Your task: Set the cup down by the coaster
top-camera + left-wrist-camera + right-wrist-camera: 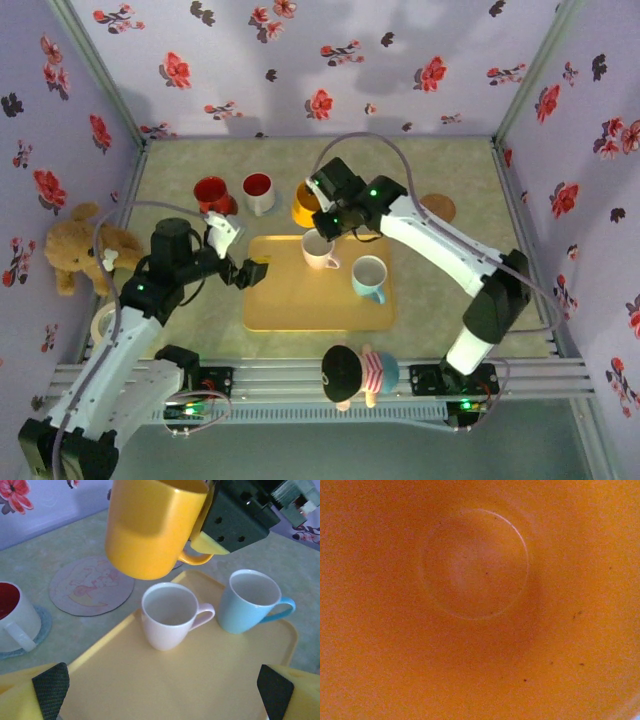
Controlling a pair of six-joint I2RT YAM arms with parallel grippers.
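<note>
Over at nine o'clock of the yellow tray (300,310), the left gripper (247,272) is hovering with its fingers (50,690) spread wide, gripping nothing. Further back, around eleven o'clock, a red cup (212,193) and a white cup (258,192) with a red lining are standing side by side, the white one sitting on a bluish mat (42,625). At twelve o'clock the right gripper (322,208) is clamping the yellow cup (303,205) by its handle. It is holding the cup clear of the table, just past the tray's far edge, with a patterned coaster (92,585) lying below and beside it. The cup is hanging nearly upright, its long axis close to vertical, mouth up, handle pointing toward about three o'clock, and its inside is showing empty. On the tray a pink cup (320,250) and, to its right, a blue cup (368,278) are standing empty.
</note>
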